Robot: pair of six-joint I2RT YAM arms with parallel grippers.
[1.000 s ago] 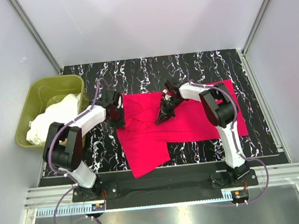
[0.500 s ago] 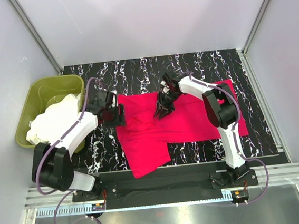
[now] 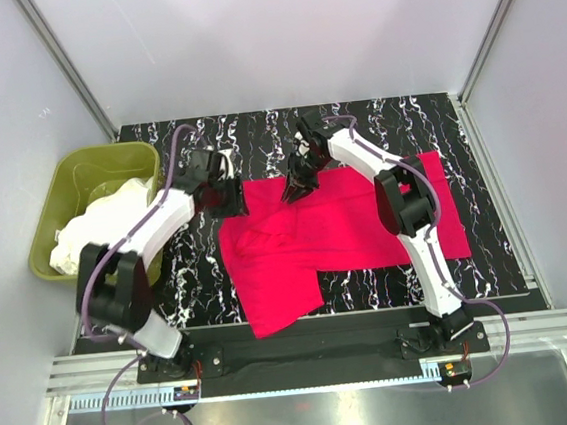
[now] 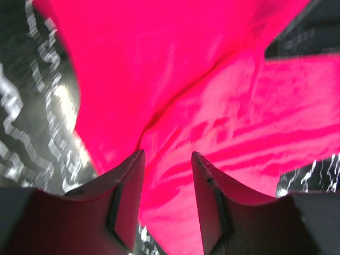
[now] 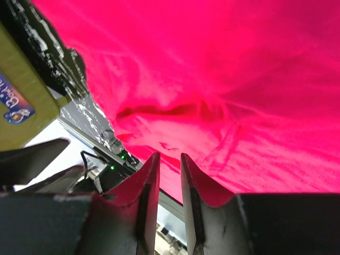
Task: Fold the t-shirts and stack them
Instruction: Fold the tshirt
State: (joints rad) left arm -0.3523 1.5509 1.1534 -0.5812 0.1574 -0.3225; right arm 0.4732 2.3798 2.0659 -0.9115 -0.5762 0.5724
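A crimson-red t-shirt [image 3: 350,221] lies spread and partly rumpled in the middle of the black marbled worktop [image 3: 477,134]. The left tool [image 3: 228,196] hovers over its far left corner. The right tool [image 3: 292,186] hovers near its far edge. White t-shirts [image 3: 104,225] sit heaped in an olive tub [image 3: 83,163] at the left.

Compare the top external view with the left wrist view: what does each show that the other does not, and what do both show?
Only top external: the green tub holding white t-shirts. Only left wrist: the left gripper close up, red cloth below its parted, empty fingers. Both: the red t-shirt and the black marbled table.
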